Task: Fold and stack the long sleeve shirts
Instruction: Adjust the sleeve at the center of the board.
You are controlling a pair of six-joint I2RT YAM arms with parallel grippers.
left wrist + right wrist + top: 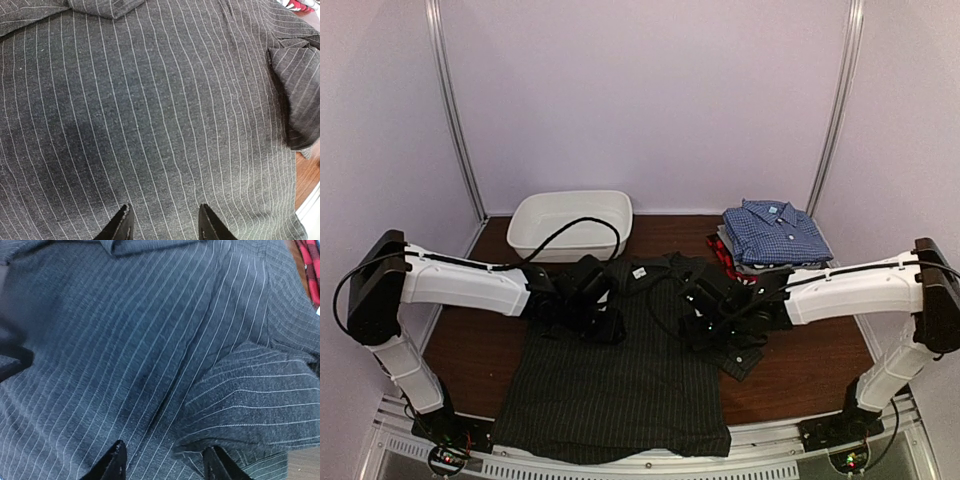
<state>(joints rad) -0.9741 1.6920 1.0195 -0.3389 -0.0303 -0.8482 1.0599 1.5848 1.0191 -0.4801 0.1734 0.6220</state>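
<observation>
Pinstripe shirt (620, 385) lies flat mid-surface (820, 365), hem at near edge; folded stack (772, 238) far right.
Left tool (165, 227) and right tool (167, 465): jaws apart, empty, over the cloth. Cloth judged light, limp, not slippery; pinch a folded edge or side seam.

Top view:
- Lost against black pinstriped shirt (620, 395): fingertips of left gripper (607, 325) and right gripper (698, 322); contact with cloth impossible to judge.
- Partly masked by both wrists: collar zone.
- Too small to read: collar label (640, 271).
- Mostly buried beneath blue checked shirt (775, 228): grey shirt (752, 266) and red-black shirt (723, 258), thin edges only; layer count unclear.

Wrist views:
- Clipped by bottom edge: left fingers (121, 227), right fingers (114, 464).
- Blurred, unidentifiable: dark shape (12, 357) at left edge.
</observation>
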